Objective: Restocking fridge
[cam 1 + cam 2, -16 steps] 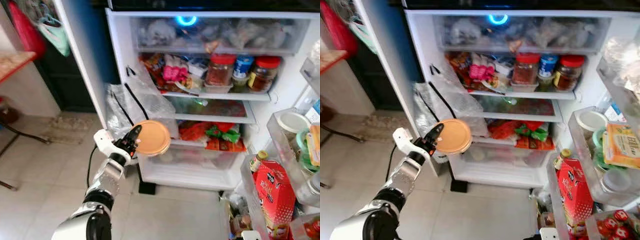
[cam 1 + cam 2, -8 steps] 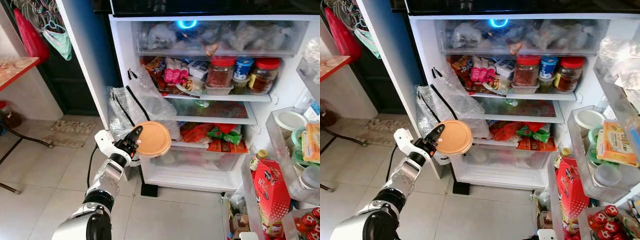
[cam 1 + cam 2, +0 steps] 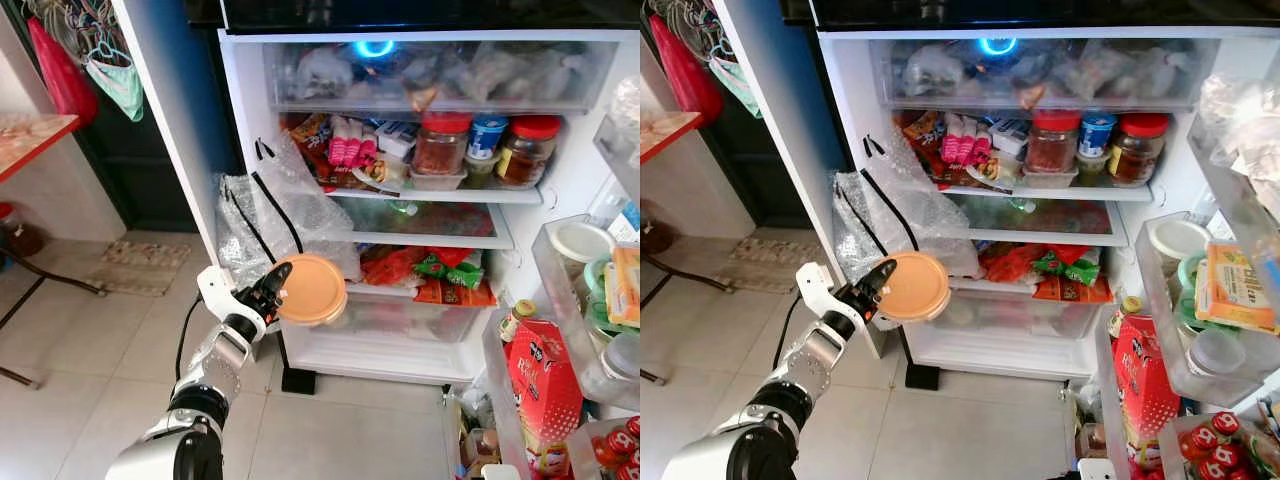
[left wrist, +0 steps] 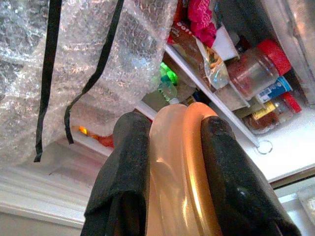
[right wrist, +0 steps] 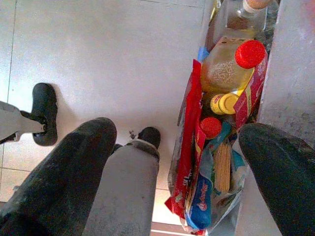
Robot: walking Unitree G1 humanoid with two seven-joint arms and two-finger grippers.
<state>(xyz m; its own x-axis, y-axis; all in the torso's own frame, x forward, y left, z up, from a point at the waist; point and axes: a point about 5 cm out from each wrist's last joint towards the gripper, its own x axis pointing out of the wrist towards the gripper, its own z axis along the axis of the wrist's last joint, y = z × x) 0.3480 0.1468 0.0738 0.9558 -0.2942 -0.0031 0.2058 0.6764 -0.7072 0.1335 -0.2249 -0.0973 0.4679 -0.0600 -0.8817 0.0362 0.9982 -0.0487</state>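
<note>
The fridge (image 3: 560,200) fills the upper right of the frame, its door (image 3: 170,120) at right. 3 jars (image 3: 485,148) stand on a shelf at upper right. A bubble-wrap bag (image 3: 280,215) hangs at centre, the container (image 3: 312,290) just below it.

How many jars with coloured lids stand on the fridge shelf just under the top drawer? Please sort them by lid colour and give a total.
Red lid: 2, the left red-lidded jar and the right red-lidded jar
Blue lid: 1, the blue-lidded jar between them
Total: 3
</note>
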